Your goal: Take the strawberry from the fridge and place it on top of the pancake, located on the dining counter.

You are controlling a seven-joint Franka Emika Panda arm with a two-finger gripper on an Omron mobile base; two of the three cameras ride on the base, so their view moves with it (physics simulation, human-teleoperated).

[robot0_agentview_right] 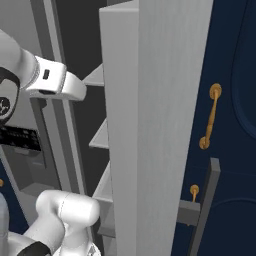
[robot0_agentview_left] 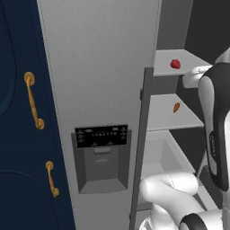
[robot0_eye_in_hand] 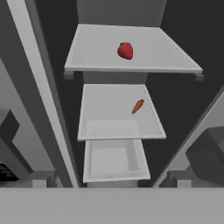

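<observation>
While the hand hangs released, the strawberry [robot0_eye_in_hand: 125, 50] rests on the fridge's [robot0_agentview_left: 103, 67] upper shelf [robot0_eye_in_hand: 100, 57].

fridge [robot0_agentview_left: 103, 67]: top, bottom cut off | small orange item [robot0_eye_in_hand: 138, 106]: a carrot

Inside the open fridge [robot0_agentview_left: 103, 67], the upper shelf [robot0_eye_in_hand: 96, 54] carries the strawberry [robot0_eye_in_hand: 125, 50], lying near the shelf's middle. The shelf [robot0_eye_in_hand: 109, 113] below it carries a small orange carrot [robot0_eye_in_hand: 138, 106], tilted, near its right edge. Under that shelf sits a pale drawer [robot0_eye_in_hand: 114, 159].
</observation>
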